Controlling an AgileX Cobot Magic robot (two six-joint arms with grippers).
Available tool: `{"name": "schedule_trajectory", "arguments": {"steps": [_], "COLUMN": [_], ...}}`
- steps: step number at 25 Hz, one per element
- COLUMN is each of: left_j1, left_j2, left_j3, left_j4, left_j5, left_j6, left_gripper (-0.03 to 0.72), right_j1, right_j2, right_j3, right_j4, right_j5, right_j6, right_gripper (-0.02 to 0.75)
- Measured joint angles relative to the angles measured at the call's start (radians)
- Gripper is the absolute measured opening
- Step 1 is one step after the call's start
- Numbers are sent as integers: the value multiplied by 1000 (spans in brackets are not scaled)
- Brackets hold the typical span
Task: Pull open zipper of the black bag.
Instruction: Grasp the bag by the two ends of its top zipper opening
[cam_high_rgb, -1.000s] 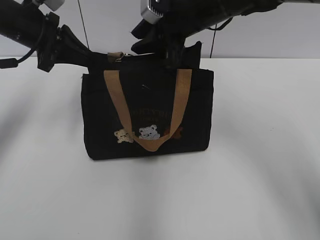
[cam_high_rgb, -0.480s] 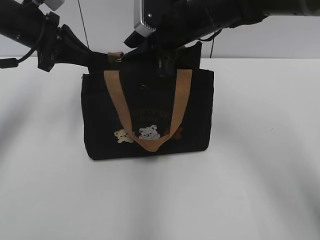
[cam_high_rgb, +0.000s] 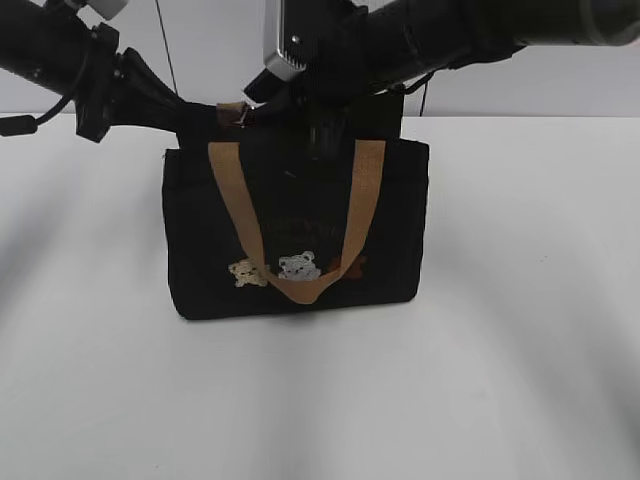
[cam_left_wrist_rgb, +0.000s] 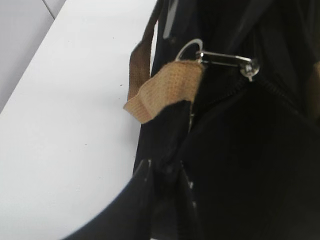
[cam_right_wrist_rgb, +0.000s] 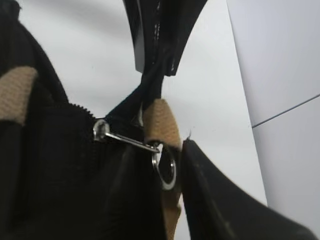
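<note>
The black bag (cam_high_rgb: 200, 230) stands upright on the white table, tan handle (cam_high_rgb: 235, 200) hanging down its front. My left gripper (cam_high_rgb: 185, 110) (cam_left_wrist_rgb: 165, 167) is shut on the black fabric at the bag's top left end. The zipper (cam_left_wrist_rgb: 280, 92) (cam_right_wrist_rgb: 75, 107) runs along the top edge. Its slider (cam_left_wrist_rgb: 248, 67) (cam_right_wrist_rgb: 101, 129) sits near that end, and its silvery pull tab (cam_left_wrist_rgb: 225, 56) (cam_right_wrist_rgb: 127, 140) ends in a ring (cam_right_wrist_rgb: 166, 172). My right gripper (cam_high_rgb: 318, 135) (cam_right_wrist_rgb: 165, 165) reaches across over the top, open. The ring and a tan strap tab (cam_right_wrist_rgb: 160, 122) lie between its fingers.
The white table (cam_high_rgb: 520, 300) stretches around the bag on all sides, with a pale wall (cam_high_rgb: 560, 80) behind. In the right wrist view, my left gripper's dark fingers (cam_right_wrist_rgb: 152, 45) appear just beyond the tan tab.
My right arm has slid leftward along the bag's top towards the pull tab. The left gripper keeps its hold, and the bag has barely shifted.
</note>
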Motion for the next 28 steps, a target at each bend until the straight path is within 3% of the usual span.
{"name": "schedule_trajectory", "arguments": {"steps": [11,19,28], "left_j1": [0,0,0], "left_j2": [0,0,0], "left_j3": [0,0,-2], "left_j4": [-7,-2,23], "left_j5": [0,0,11], "left_j6": [0,0,0], "left_gripper": [89,81,62], "right_j1": [0,0,-2], "right_j2": [12,12,9], "right_j3": [0,0,0], "right_j4": [4,36,40], "right_j5": [7,8,10], "right_j6": [0,0,29], "right_gripper": [240,5,-2]}}
